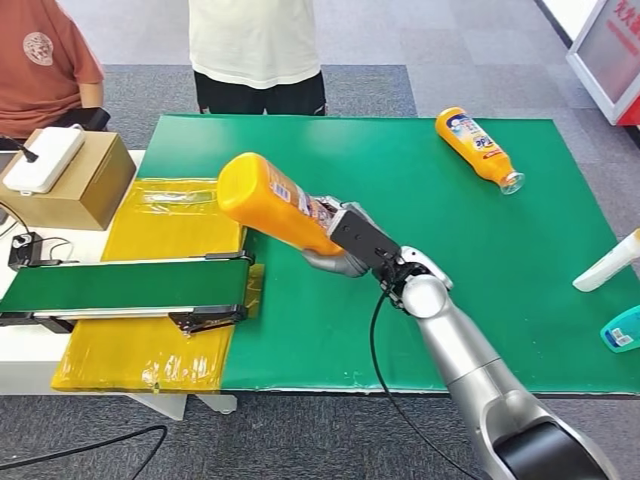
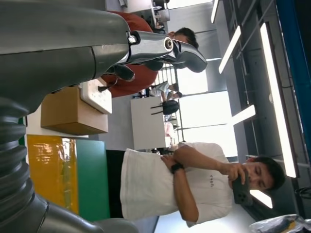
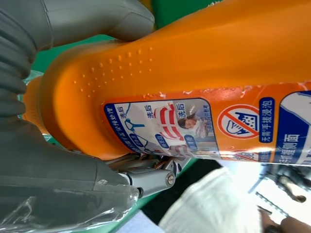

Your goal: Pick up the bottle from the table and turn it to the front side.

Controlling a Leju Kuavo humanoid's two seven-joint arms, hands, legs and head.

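Far left on the bench (image 1: 483, 330): cardboard box (image 1: 75, 185) carrying a white device (image 1: 47, 158), just in front of a person in a rust-red shirt (image 1: 38, 55). Below that, a black cable with small adapter (image 1: 26, 250) on the white part of the surface. Next along, a narrow green conveyor belt (image 1: 128, 285) lying across a yellow plastic sheet (image 1: 151, 350), the sheet overlapping the left edge of the green mat.

Behind the bench near centre, a second person in a white shirt (image 1: 253, 40); seen in the left wrist view standing with arms folded, phone raised. In that same view, left hand (image 2: 161, 48) raised in the air, dark fingers (image 2: 183, 51) extended with nothing between them, apart from the bench.

Centre: orange bottle (image 1: 275, 200) lifted clear of the green mat, tilted, broad base up and toward the left, narrower end gripped by the right hand (image 1: 347, 245). Close up from the right wrist, thumb (image 3: 99, 19) pressed on one side of the bottle, fingers under the other, printed label (image 3: 161, 128) facing the camera.

Right of centre, toward the far edge: second orange bottle (image 1: 479, 148) lying on its side on the mat, well apart from the held one. Far right edge: white bottle (image 1: 607, 262) lying partly out of frame, and below it a teal item with label (image 1: 623, 330), also cut off.
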